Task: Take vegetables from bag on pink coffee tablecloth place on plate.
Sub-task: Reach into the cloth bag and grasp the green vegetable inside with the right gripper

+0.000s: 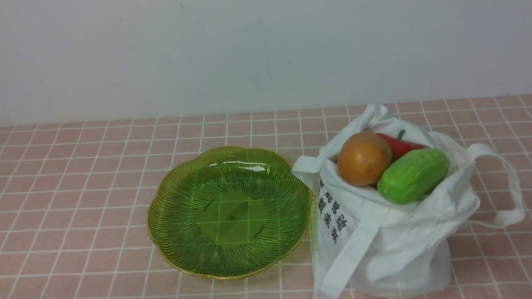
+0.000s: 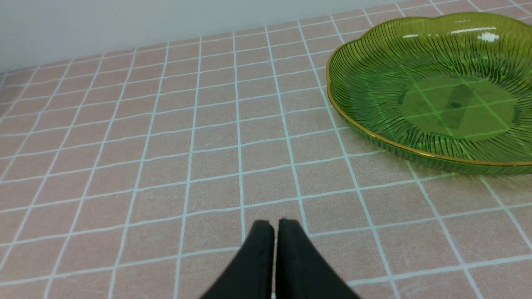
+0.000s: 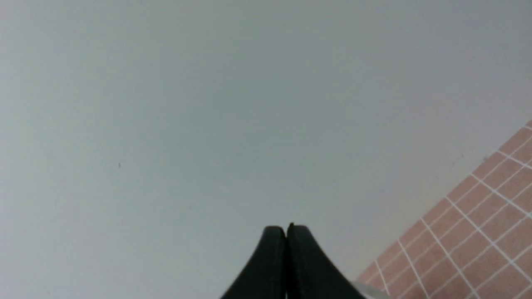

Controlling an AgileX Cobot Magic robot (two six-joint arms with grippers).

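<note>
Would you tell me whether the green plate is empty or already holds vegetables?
Empty: only the tablecloth grid shows through the plate; cucumber, pepper and orange piece sit in the bag.

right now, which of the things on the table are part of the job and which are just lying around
Part of the job:
- bag
- cucumber, red pepper and round orange-brown piece in its open top
- plate, nothing on it yet
- pink tablecloth under everything

Not part of it:
- plain wall behind; no stray items show
</note>
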